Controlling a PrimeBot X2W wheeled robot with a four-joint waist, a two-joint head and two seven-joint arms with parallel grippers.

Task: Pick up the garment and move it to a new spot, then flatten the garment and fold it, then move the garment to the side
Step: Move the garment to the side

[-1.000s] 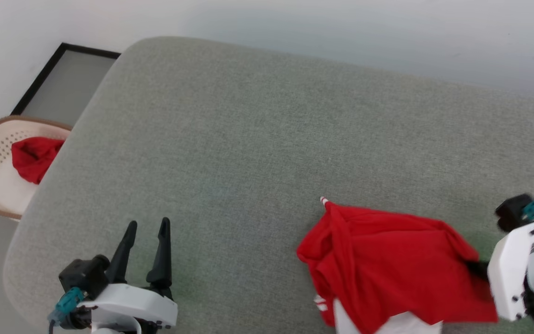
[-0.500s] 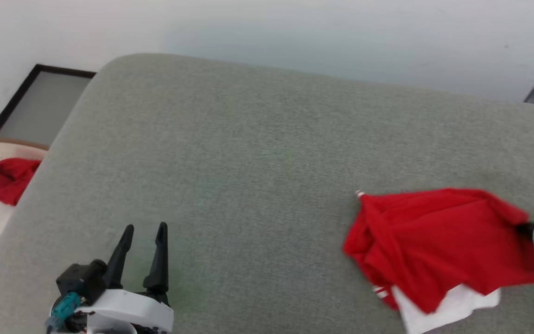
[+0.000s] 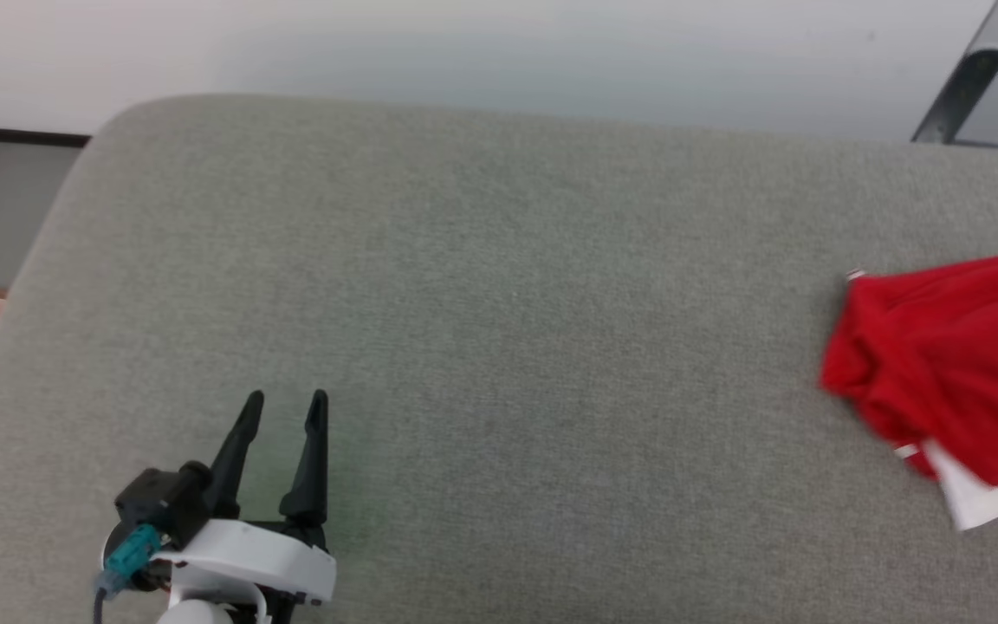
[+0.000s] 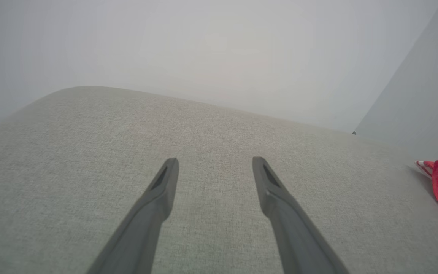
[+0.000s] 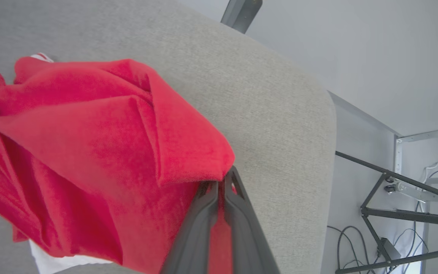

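The garment (image 5: 89, 152), red with a white panel underneath, sits bunched near the right end of the grey cushion (image 3: 508, 303). One fold of it is pinched between the closed fingers of the right gripper (image 5: 221, 182). Well apart to its left, the left gripper (image 3: 284, 403) hovers over bare cushion, its fingers spread wide and empty. Beyond is a pale wall (image 3: 464, 43).
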